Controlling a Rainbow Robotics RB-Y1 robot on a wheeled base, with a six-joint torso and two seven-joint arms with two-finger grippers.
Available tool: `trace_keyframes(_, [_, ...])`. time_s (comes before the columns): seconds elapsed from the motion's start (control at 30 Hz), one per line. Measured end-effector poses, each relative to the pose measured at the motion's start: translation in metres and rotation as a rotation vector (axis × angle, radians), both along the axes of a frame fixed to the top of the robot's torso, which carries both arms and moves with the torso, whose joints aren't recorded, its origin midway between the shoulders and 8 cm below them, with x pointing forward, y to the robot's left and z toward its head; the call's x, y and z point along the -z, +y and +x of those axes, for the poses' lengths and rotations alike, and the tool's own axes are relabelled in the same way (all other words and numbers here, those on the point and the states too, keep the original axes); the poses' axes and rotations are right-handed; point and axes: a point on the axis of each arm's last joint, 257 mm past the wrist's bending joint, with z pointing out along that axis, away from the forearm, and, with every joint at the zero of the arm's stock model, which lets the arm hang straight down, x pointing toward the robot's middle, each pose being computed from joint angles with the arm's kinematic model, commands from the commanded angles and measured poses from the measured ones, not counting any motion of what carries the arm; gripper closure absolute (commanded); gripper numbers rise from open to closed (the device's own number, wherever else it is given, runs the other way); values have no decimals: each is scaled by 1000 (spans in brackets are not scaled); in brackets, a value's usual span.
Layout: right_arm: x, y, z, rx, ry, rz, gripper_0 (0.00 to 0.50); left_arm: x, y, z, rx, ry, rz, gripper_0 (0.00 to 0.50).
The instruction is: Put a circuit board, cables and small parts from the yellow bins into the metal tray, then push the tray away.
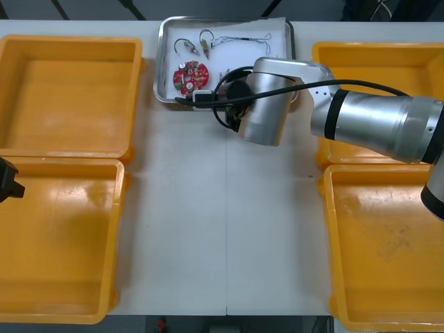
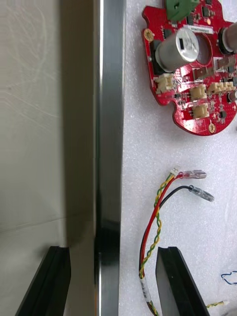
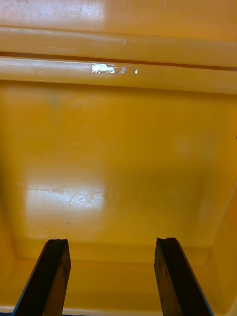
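The right gripper [image 2: 114, 252] is held, fingers apart, astride the near rim of the metal tray [image 2: 109, 98], beside the circuit board [image 2: 190, 74]. The left gripper [image 3: 112, 242], also spread, is held over a yellow bin [image 3: 118, 148].

**Robotic bench station, of the kind found in a lab or workshop for electronics kitting.**

Front view: a plain light table [image 1: 222, 229] carries four yellow bins [image 1: 62, 97], two at the frame's left edge and two at its right. A white-lined metal tray [image 1: 158, 62] sits at top centre, holding a round red circuit board [image 1: 190, 76] and thin cables [image 1: 239, 38]. The right wrist view shows a red and yellow cable [image 2: 153, 222] with sleeved terminals. A silver jointed robot arm [image 1: 374, 125] reaches in from the right. Dark floor [image 1: 90, 8] lies along the top edge.
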Motion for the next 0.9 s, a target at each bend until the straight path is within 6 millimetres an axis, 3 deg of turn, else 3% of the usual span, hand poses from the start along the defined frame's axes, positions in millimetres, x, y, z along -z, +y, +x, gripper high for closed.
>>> trace_keyframes(0.2, [-8,16,-25,1,44,11,0,0,0,0,0,0,0,0])
trace_keyframes(0.43, [-37,27,-54,-6,109,93,0,0,0,0,0,0,0,0])
trace_keyframes(0.57, [-50,20,-67,32,127,160,0,0,0,0,0,0,0,0])
trace_keyframes(0.9, [-86,-19,-93,200,138,280,0,0,0,0,1,0,0,0])
